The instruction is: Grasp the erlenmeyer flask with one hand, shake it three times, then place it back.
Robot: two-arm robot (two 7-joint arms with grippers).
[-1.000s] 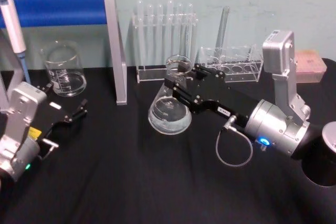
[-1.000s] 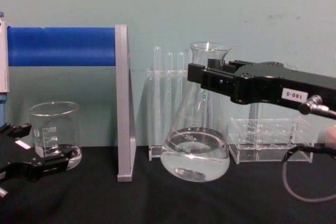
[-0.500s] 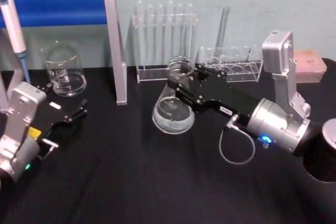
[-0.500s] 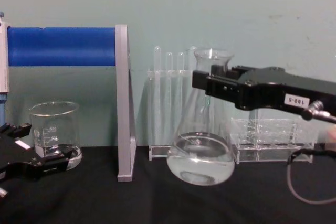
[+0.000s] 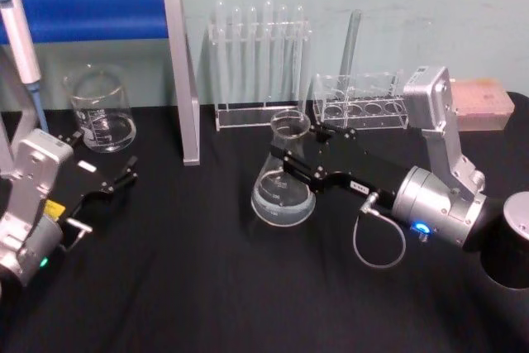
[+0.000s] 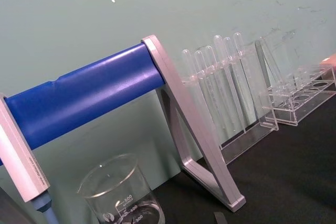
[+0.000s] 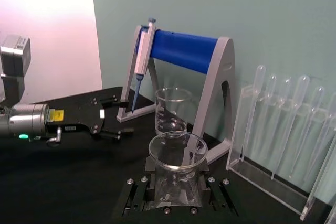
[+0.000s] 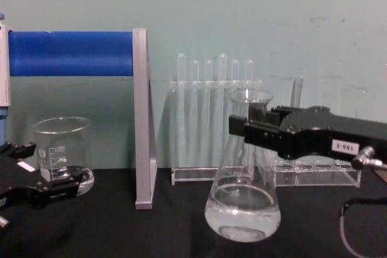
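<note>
Holds erlenmeyer flask (image 5: 283, 196) by the neck in right gripper (image 5: 292, 159), clamped on glass; upright, 6 o'clock from test tube rack (image 5: 258, 64), base in the air above the black table (image 5: 207, 287). Grasp done; shakes uncountable; release pending. Parks left gripper (image 5: 111, 183) at 9 o'clock.

The flask (image 5: 283, 192) is clear, glossy glass with white printed marks. The right claw (image 5: 293, 163) on its neck is matt black, its wrist (image 5: 438, 204) smooth satin silver metal. The table (image 5: 207, 287) looks like matt black cloth. The beaker (image 5: 101, 113) is shiny glass, the tube rack (image 5: 258, 113) clear glossy plastic, and the stand (image 5: 183, 80) pairs a matt blue bar (image 5: 91, 12) with dull grey metal.
</note>
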